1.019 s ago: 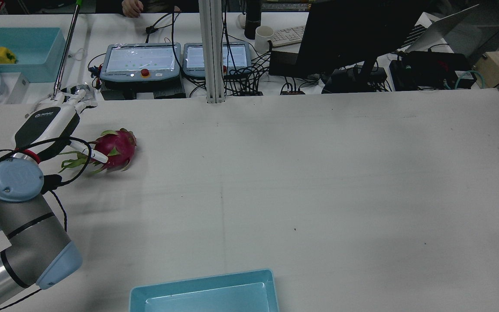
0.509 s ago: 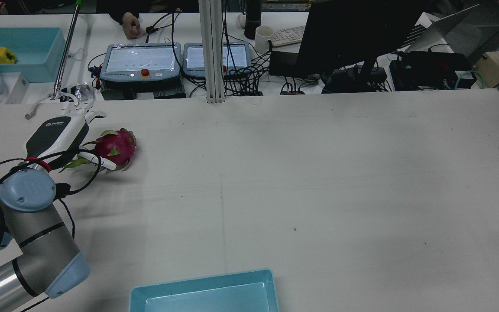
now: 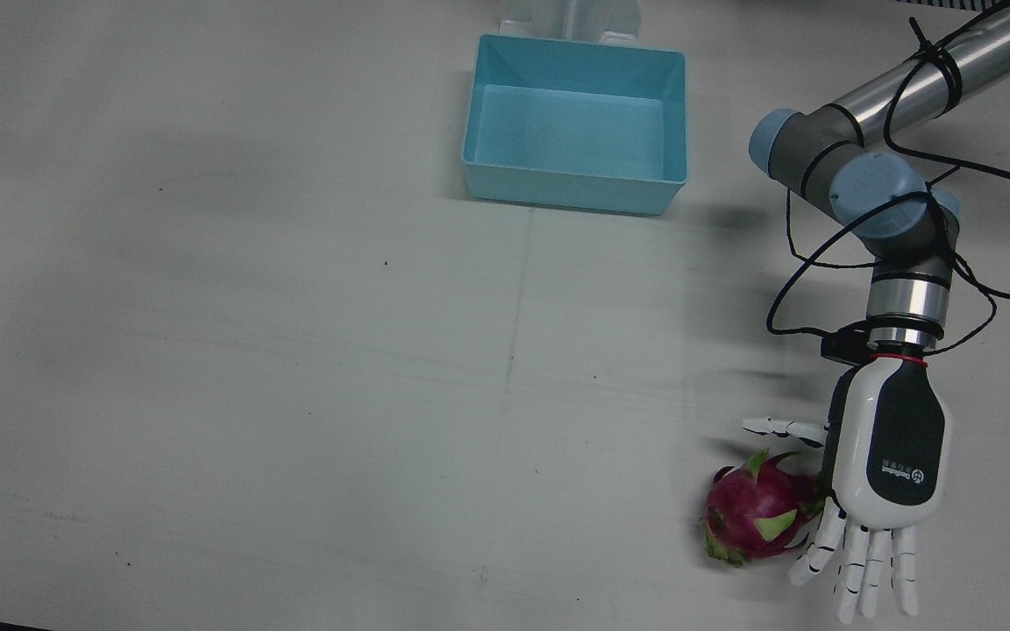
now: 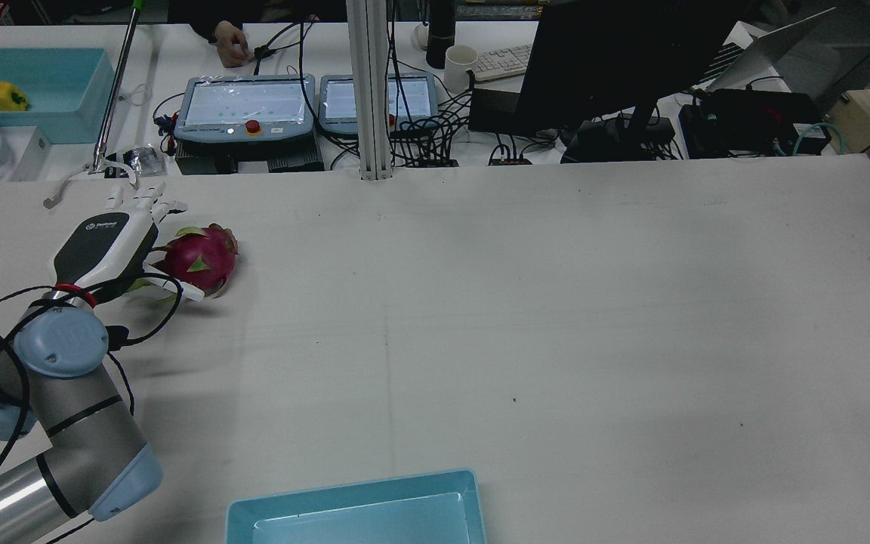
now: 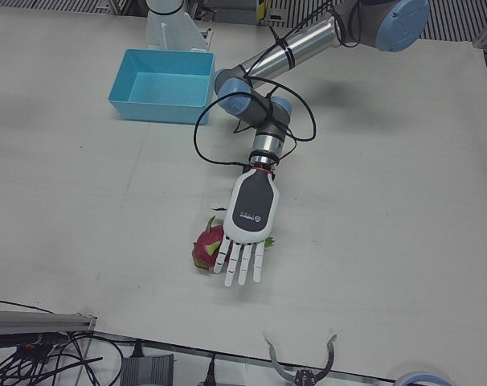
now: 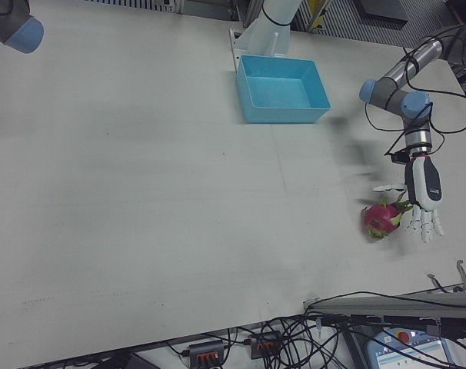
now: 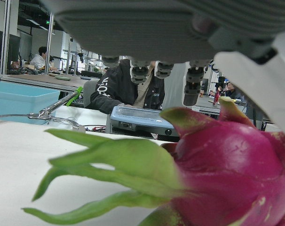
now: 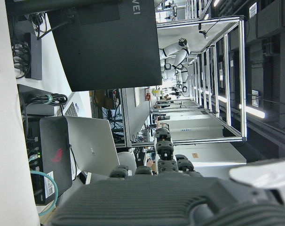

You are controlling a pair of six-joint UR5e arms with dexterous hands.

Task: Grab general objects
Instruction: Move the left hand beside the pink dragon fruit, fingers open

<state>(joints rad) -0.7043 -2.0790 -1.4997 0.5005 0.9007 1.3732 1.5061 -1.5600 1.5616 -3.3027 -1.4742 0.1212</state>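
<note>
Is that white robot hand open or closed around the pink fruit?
Open. The white left hand is low beside the pink dragon fruit with its fingers stretched straight past it, not curled around.

Robotics lab, beyond the left hand (image 4: pixel 114 236) a bench with two teach pendants (image 4: pixel 248 108), tangled cables (image 4: pixel 435 143), dark monitor (image 4: pixel 624 57), keyboard (image 4: pixel 501 62), white mug (image 4: pixel 459 68), aluminium frame post (image 4: pixel 369 91), farther back rows of metal-framed bays (image 8: pixel 213 80) under strip lights
</note>
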